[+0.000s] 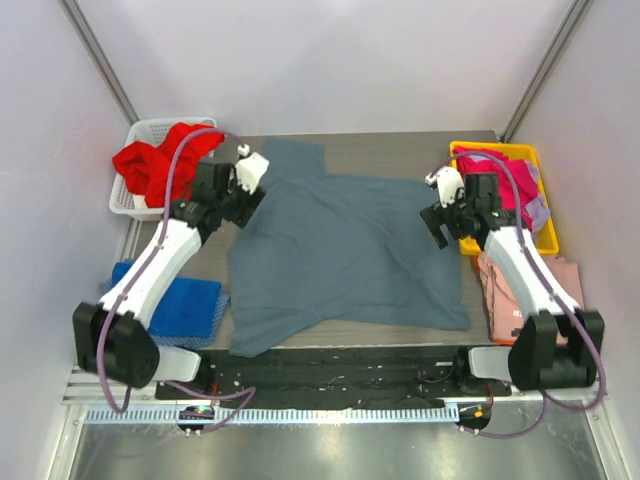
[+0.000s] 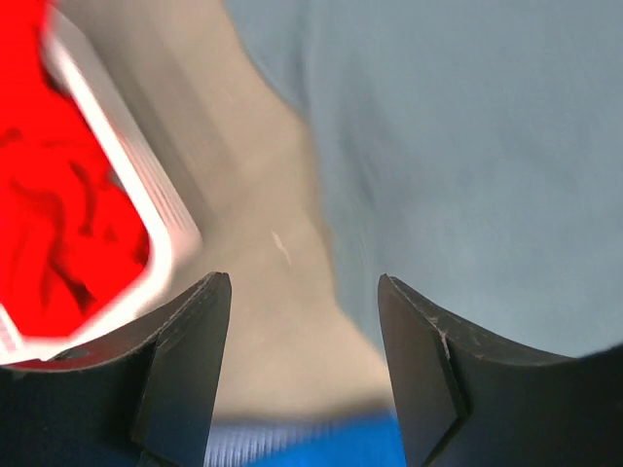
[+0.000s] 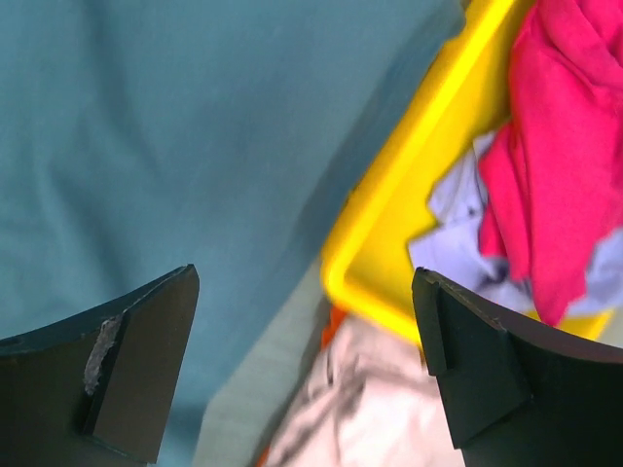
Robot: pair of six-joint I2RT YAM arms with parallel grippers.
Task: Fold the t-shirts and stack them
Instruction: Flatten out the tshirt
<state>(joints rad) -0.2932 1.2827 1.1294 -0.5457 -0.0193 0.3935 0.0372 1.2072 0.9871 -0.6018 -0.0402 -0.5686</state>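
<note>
One soft slate t-shirt (image 1: pixel 340 250) lies spread, gently wrinkled.

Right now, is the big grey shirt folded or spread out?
Spread out: the grey shirt lies flat across the table, one sleeve sticking out at the top left.

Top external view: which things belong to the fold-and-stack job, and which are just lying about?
Part of the job:
slate blue-grey t-shirt, spread mid-table
red t-shirt, heaped far left
royal blue t-shirt, folded near left
magenta t-shirt, far right
pale pink t-shirt, near right

Just holding things:
white basket, under the red one
yellow tray, under the magenta one
</note>
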